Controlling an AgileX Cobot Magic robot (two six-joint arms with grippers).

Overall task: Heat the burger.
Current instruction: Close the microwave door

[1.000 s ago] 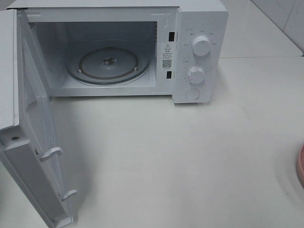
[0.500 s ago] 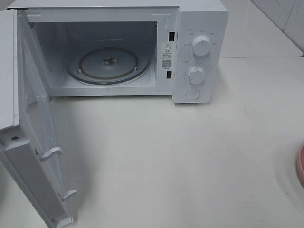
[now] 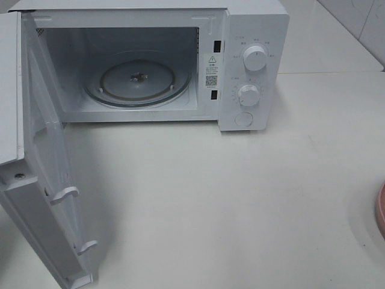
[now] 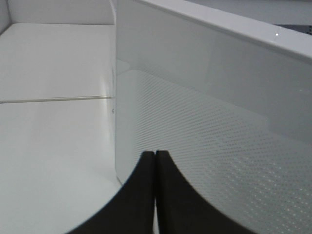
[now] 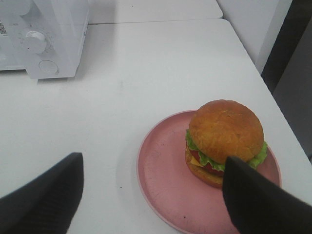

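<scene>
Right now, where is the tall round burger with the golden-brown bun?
The burger sits on the round pink dish at the table's right edge, right of the white microwave, below the open right gripper.

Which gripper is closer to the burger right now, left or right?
Right. The right gripper hangs open just above the burger on its pink plate. The left gripper is shut, over by the microwave door.

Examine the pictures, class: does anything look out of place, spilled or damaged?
Nothing stands out. The burger sits upright, off-centre on its pink dish, no spills. The microwave door hangs open, turntable bare.
</scene>
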